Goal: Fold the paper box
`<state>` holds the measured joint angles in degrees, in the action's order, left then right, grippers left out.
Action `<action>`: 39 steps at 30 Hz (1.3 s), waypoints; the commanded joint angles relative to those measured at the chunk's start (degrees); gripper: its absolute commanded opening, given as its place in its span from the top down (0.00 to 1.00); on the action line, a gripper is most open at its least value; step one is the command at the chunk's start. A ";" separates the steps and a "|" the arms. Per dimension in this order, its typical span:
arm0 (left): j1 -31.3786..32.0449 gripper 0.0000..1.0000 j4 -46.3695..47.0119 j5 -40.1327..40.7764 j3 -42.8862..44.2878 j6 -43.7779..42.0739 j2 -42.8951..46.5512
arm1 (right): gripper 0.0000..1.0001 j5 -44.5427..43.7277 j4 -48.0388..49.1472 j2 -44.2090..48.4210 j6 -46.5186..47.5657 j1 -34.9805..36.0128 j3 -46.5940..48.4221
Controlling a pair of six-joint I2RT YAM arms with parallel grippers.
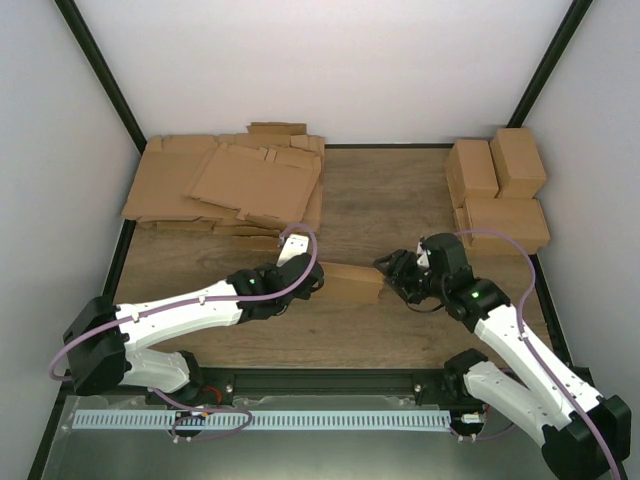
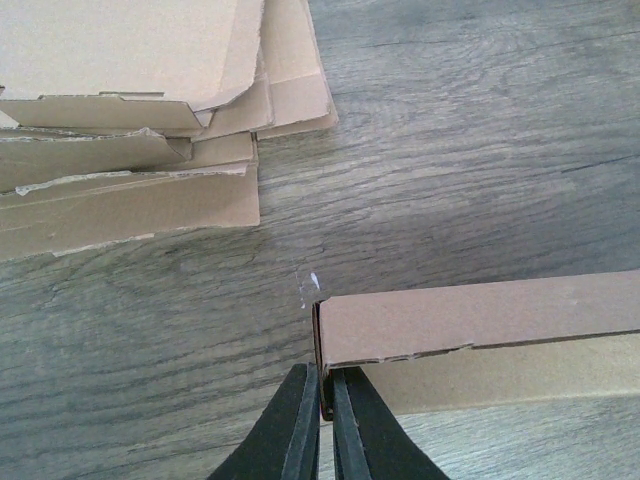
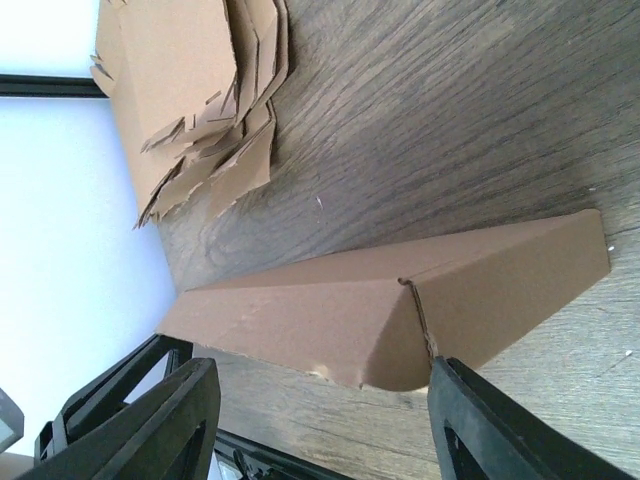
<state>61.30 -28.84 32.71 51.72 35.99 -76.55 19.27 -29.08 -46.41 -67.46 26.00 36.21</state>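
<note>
Top external view: small plain brown cardboard box (image 1: 350, 283) is held up above the middle of the grey-brown wooden table (image 1: 400, 200), long axis running left-right between both arms. Its left end is pinched tight in the left gripper (image 2: 322, 400). At the right end, the right gripper (image 3: 320, 395) straddles the curled end flap (image 3: 400, 340), jaws spread, gripping nothing, looks like.

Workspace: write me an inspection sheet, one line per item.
Surface: wood-grain table, no spills seen.
Job's things: paper box is held above mid-table between the grippers.
Clutter: flat sheets stacked far left; folded boxes piled far right.
Grippers: left gripper shut on the box's edge; right gripper open, astride its other end.
Cables: purple cables loop along both arms, off the box.
Surroundings: white walls, black frame.
</note>
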 commanded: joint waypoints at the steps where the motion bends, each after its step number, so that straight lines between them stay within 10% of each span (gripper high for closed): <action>1: 0.64 0.93 -1.44 -1.86 0.45 0.22 -1.30 | 0.40 -1.07 1.98 -1.22 -1.15 -0.33 -0.29; 20: 0.81 0.93 -1.66 -1.47 0.83 0.05 -1.87 | 0.40 -4.26 -1.15 -1.07 -1.29 -0.33 -2.40; 39: 0.90 0.77 -3.68 -5.43 2.82 0.66 -0.27 | 0.64 -4.22 1.00 -2.57 -1.71 -0.38 -3.34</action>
<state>61.78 -29.67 31.33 52.82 36.07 -77.14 16.21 -27.22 -48.12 -69.30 25.96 33.04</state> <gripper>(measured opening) 0.194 0.380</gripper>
